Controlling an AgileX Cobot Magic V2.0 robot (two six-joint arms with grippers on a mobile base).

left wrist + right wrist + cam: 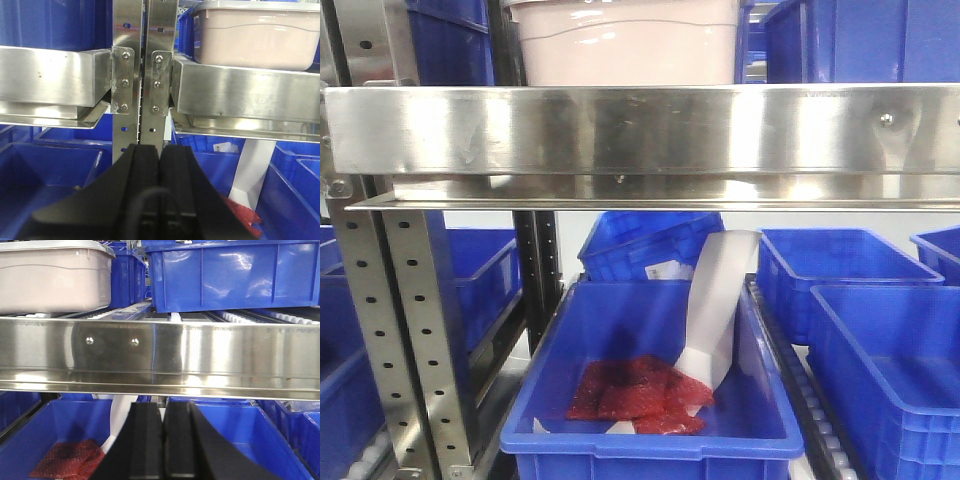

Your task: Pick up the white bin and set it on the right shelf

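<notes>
I see a pale pink white bin, a shiny silver right shelf, bright blue crates, red packets, and black grippers.

1. No text, brand, number or sign can be read in any view.
2. A small white label sits in a far blue crate (its print is too small to read).

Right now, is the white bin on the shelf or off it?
On. The white bin sits upright on the right shelf, behind its steel rail; neither end effector holds it.
</notes>
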